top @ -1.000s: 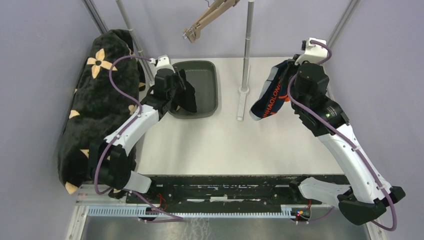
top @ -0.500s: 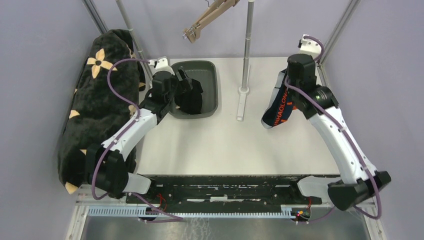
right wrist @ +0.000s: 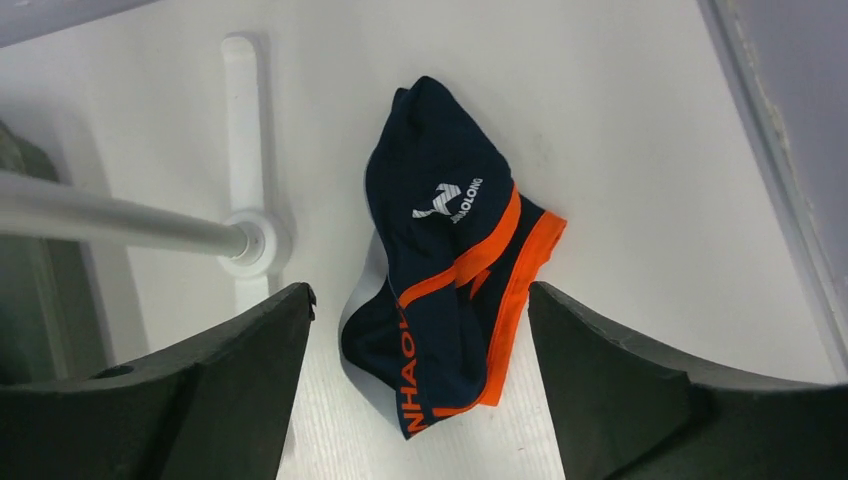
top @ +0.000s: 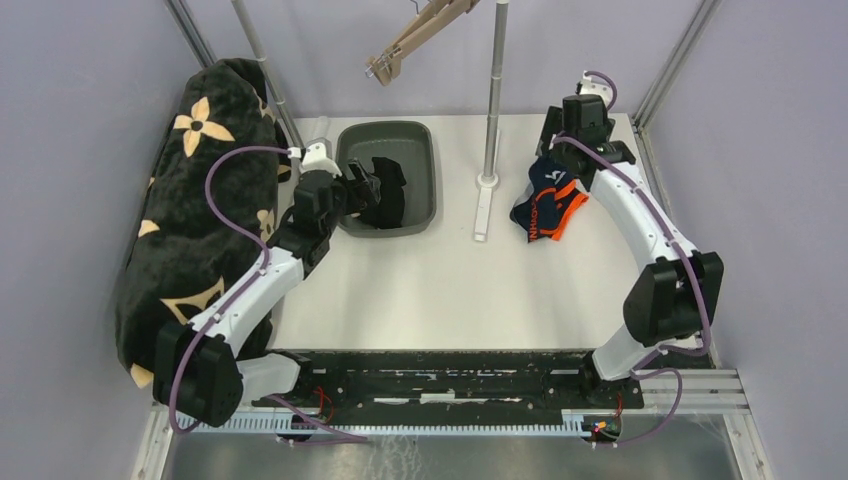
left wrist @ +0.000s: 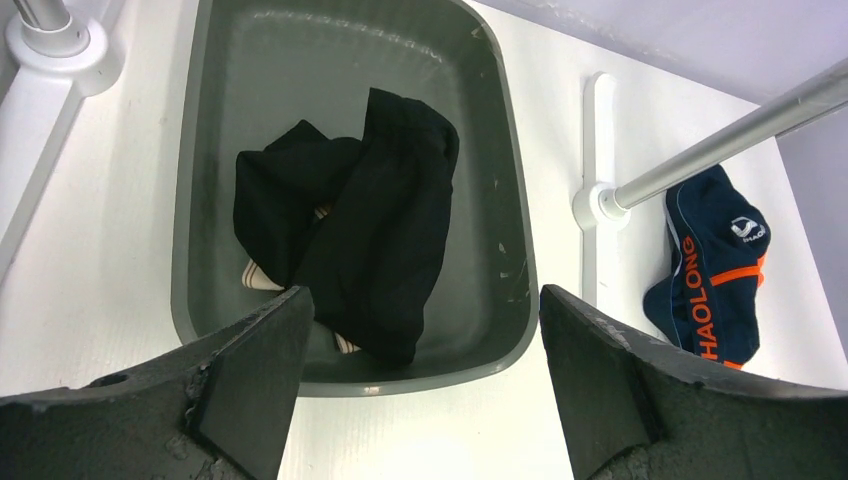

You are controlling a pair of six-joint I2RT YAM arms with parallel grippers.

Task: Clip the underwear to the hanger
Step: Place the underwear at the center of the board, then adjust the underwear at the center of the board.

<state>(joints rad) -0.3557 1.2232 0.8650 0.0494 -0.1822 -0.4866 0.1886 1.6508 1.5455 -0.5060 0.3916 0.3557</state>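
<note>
Table: white, carries everything but the hanger.
Plush cover: black with tan flowers, heaped along the left edge.
Bin: grey, at the far edge left of centre.
Stand pole: upright near the far edge, right of the bin.
Hanger: wooden, up above the far edge, over the bin, bare.
Underwear: navy with orange trim, crumpled flat on the table towards the far right corner, just right of the pole's foot; long axis roughly far-to-near.
Black garment: bunched inside the bin.
Right gripper: fingers spread wide, empty, directly over the underwear; the nearer arm by far.
Left gripper: spread wide, empty, over the bin's near rim.
Judgement: the underwear lies below the right gripper, and the hanger is up and to its left.
</note>
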